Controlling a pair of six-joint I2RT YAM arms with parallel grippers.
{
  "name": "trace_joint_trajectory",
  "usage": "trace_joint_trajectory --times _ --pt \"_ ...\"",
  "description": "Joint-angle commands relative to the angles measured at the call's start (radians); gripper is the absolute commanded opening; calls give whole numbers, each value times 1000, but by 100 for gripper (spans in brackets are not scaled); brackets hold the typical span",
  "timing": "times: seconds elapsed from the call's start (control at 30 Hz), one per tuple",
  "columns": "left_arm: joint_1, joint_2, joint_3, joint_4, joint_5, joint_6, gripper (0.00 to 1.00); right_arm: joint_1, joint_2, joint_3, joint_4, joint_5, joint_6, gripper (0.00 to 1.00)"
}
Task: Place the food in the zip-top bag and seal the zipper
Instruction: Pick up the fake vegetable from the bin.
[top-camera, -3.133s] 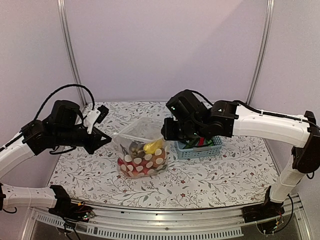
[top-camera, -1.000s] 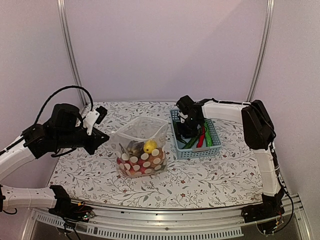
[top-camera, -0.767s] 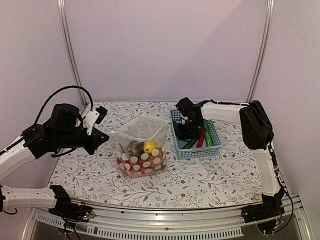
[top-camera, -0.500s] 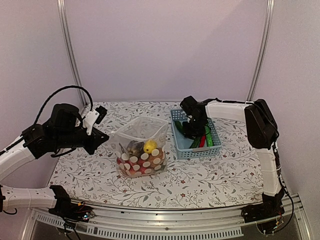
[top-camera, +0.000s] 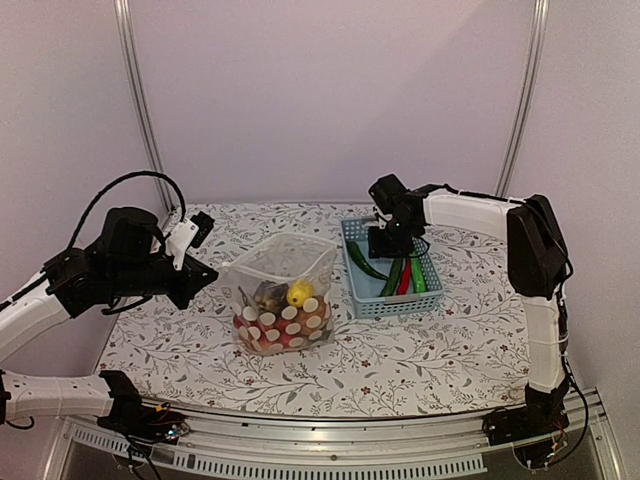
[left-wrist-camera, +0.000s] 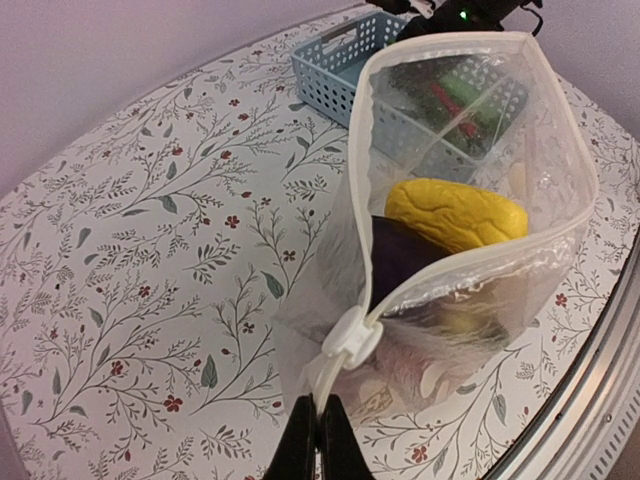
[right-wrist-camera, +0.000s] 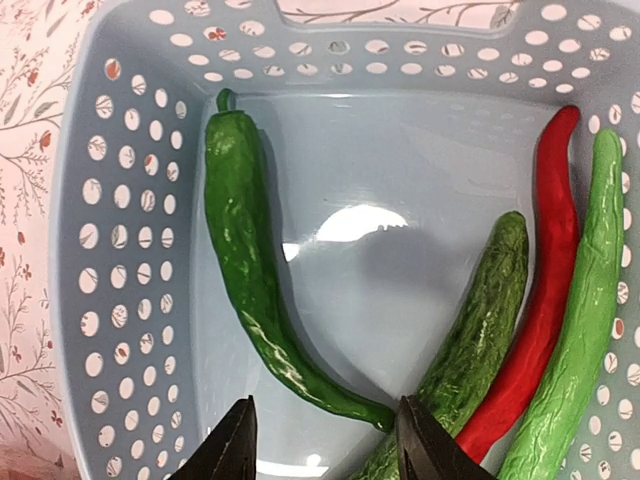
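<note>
The polka-dot zip-top bag stands open in the middle of the table, holding red pieces, a yellow lemon-like piece and a dark eggplant. My left gripper is shut on the bag's mouth edge, on the zipper strip just below its white slider. My right gripper is open above the light-blue basket, its tips either side of a dark green chili's tip. A cucumber, a red chili and a light green cucumber lie to the right in the basket.
The basket's perforated walls ring the right gripper. The table has a floral cloth. Metal posts stand at the back corners.
My right arm has left the bag, swung to the basket and now hovers over its far end, empty. The left gripper and the bag have moved only slightly.
</note>
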Motion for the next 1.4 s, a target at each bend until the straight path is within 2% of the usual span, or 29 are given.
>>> trace_joint_trajectory --times 0.0,0.47,0.7,0.8,0.93,1.07,1.37 --pt "-6 -18 -8 19 -8 1 0 1 39 51 11 -49 -33 48" --pt "-6 -18 -8 23 -15 4 0 1 181 166 11 -82 -61 50" --pt "-6 -14 -8 24 -14 6 0 5 245 212 9 -124 -53 45" --pt "-6 -13 -9 24 -14 5 0 9 266 224 10 -117 -47 38" --pt "-5 -16 -8 23 -13 6 0 10 261 223 16 -100 -29 23" --pt "-5 -22 -8 25 -7 3 0 9 209 204 31 -58 -14 12" --pt "-6 -26 5 45 56 3 0 9 -143 -6 127 -53 -12 8"
